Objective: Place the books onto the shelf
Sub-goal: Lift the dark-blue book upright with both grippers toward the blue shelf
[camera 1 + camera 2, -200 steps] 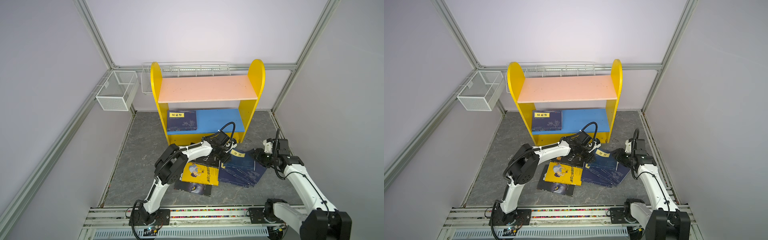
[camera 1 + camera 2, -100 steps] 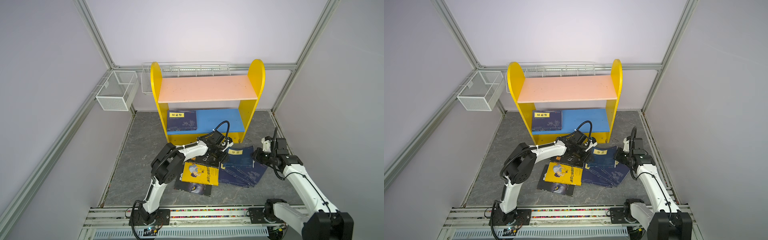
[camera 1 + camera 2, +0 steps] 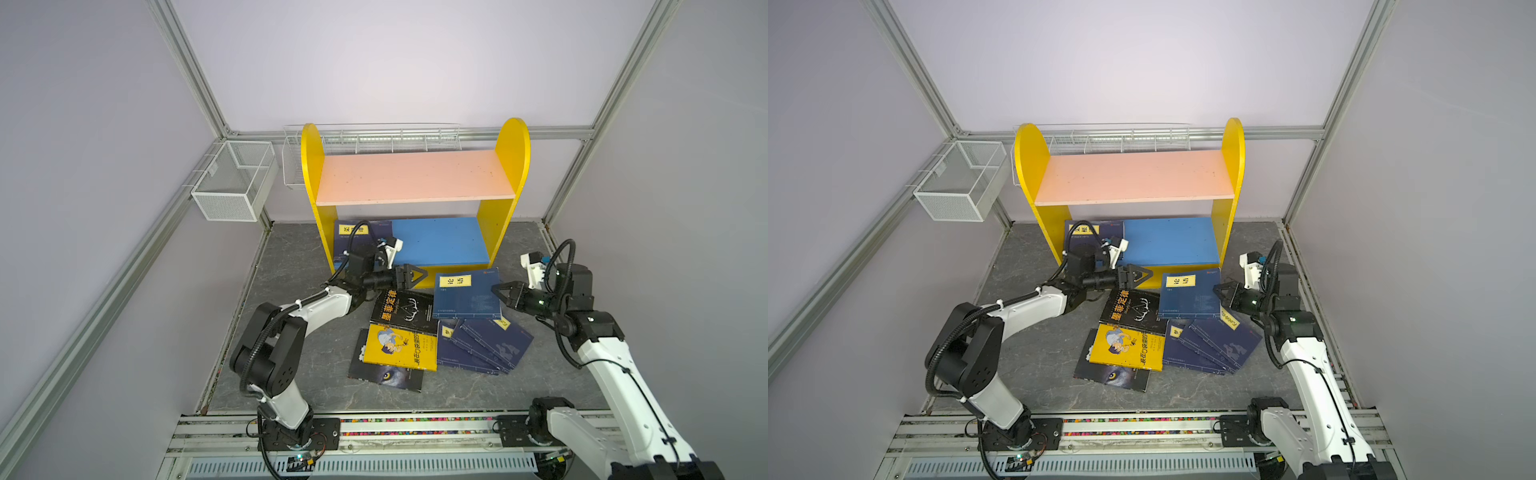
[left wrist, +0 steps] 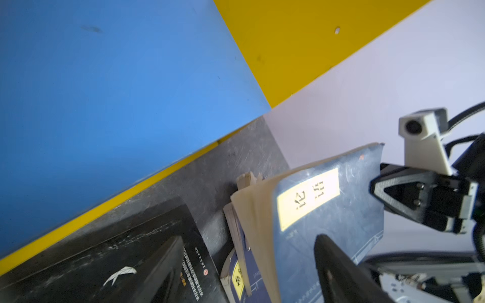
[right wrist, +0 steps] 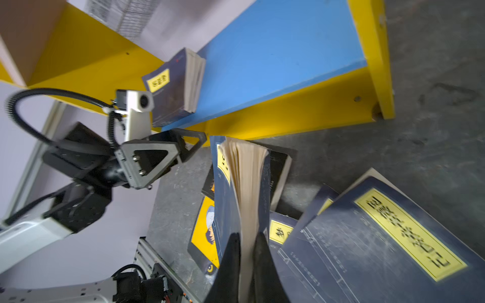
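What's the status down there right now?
Right gripper shut on navy book, held over the pile. Left gripper open beside it, close to shelf front. Other books on shelf.

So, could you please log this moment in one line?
right gripper: shut on navy book | left gripper: open | shelf: shelved books

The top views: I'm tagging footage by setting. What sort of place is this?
Most likely a robot test cell, not a home or library: plain pale walls held in aluminium framing, a left arm and right arm bolted to a front rail, and a small shelf with books scattered on the floor.
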Available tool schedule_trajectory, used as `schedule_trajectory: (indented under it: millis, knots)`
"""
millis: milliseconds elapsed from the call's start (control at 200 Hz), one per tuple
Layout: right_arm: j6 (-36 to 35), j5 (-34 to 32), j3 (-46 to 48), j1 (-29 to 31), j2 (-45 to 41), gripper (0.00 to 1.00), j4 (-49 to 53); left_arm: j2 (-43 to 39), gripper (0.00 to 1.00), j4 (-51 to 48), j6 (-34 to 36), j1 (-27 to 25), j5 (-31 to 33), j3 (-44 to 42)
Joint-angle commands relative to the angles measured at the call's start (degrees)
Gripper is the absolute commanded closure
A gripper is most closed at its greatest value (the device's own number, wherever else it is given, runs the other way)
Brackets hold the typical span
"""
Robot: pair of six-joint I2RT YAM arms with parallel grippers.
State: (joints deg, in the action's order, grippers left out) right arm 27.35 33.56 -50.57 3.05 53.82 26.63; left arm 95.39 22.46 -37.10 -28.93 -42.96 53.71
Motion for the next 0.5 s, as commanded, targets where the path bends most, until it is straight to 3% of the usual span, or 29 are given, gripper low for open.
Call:
schedule_trajectory:
  millis: [0,225,495]
  knots:
    - [2.4,5.4,-4.0,1.6,-0.5,0.94,-6.8,-2.8,0.19,18.2,-14.6,2.3,-7.0,-6.9]
    - [3.2,1.8,-9.4,8.4,7.5,0.94,-12.6,-7.2,0.17,31.7,-23.7,2.5,-13.0,-12.9]
    - [3.6,-0.4,-12.2,14.7,14.4,0.94,-18.7,-11.5,0.22,31.4,-23.4,2.4,-13.3,-14.7]
